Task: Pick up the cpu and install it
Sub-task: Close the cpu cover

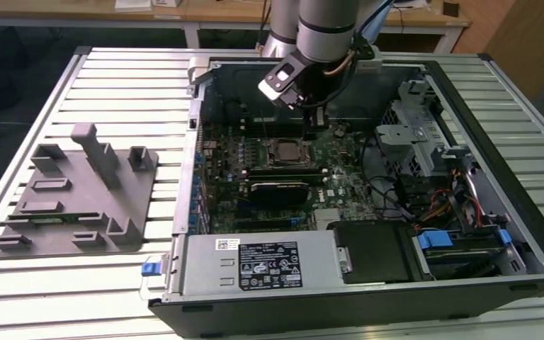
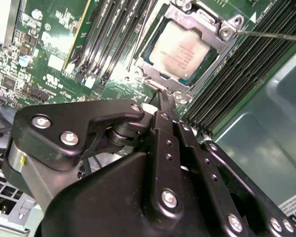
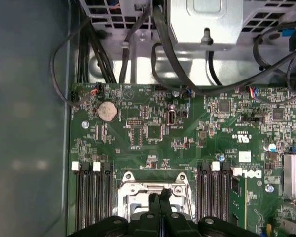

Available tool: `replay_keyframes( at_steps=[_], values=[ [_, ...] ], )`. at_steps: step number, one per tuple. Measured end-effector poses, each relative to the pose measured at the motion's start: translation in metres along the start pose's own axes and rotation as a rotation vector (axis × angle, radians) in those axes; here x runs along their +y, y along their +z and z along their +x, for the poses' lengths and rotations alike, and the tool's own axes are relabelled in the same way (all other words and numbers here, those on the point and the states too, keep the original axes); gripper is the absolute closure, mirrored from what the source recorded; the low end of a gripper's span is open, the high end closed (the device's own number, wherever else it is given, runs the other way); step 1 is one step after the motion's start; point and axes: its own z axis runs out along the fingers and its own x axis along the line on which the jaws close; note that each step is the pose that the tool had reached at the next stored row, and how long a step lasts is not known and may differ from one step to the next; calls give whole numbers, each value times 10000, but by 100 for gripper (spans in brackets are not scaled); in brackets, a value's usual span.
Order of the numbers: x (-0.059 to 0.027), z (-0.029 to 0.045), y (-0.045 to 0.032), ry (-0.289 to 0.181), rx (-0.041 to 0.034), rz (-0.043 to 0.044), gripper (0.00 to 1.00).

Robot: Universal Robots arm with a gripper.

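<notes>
Clock positions are read on the exterior view. A pale slatted metal table carries a black open-sided computer case lying flat with its interior facing up. A green motherboard lines the case floor from the centre toward nine o'clock. At nine o'clock of the case, a grey moulded fixture plate with upright posts rests on the table, apart from the case wall. A grey metal power supply box with a black label fills the case's seven o'clock corner. A silver-grey robot arm enters from twelve o'clock and reaches down into the case. It ends in a black gripper over the board's twelve o'clock half. In both wrist views the gripper has its jaws drawn together with no visible gap, and nothing is held between them. A silvery metal socket frame with corner screws sits on the motherboard. The flat square silver-topped cpu lies seated inside this frame, near the middle of the board. The gripper tip stands near it at about one o'clock. In the second wrist view the tip is just beside the frame's edge; whether it touches cannot be told. A small round silver coin cell sits on the board well apart from the socket.
</notes>
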Motion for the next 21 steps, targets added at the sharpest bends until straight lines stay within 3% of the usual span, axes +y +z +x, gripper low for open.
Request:
replay_keyframes(
  at_steps=[8,21],
  values=[
    [-52,-17,49,0,1,-1,89],
    [-246,-25,94,1,0,-1,89]
  ],
)
